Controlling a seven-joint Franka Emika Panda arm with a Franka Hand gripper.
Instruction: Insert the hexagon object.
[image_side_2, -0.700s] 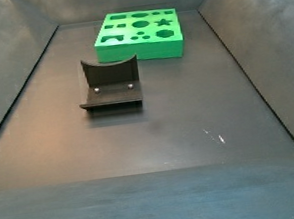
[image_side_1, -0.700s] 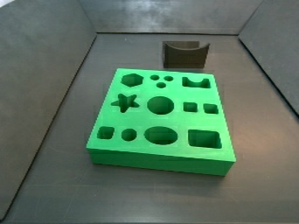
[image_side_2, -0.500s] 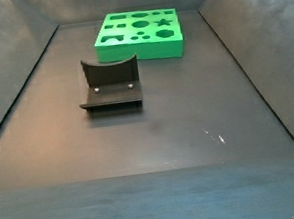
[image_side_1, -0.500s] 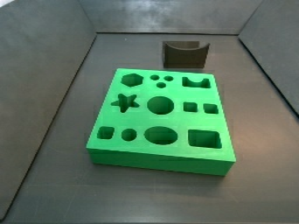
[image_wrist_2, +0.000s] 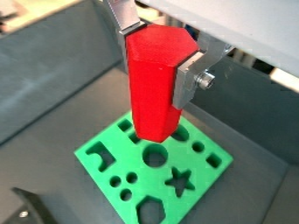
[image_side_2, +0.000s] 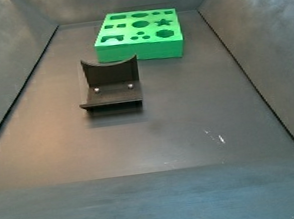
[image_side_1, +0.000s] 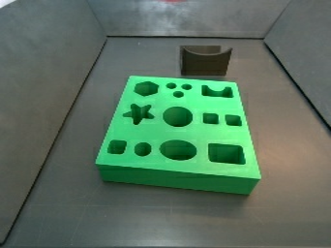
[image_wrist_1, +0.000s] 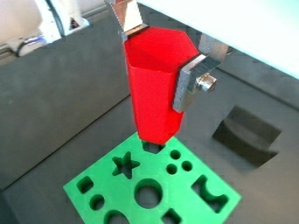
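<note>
Fingers (image_wrist_1: 191,80) pinch the hexagon object (image_wrist_1: 155,83) from opposite flat faces; gripper (image_wrist_1: 158,52) sits high above the green block (image_wrist_1: 152,188), out of frame in both side views. Peg hangs between the plates, long axis pointing down toward the block, free end (image_wrist_2: 153,133) well clear of it. Hexagonal hole (image_side_1: 146,88) sits at a block corner; judging from the wrist views, peg end looks not yet over it. Fixture (image_side_2: 109,84) stands apart from the block, not in play.
</note>
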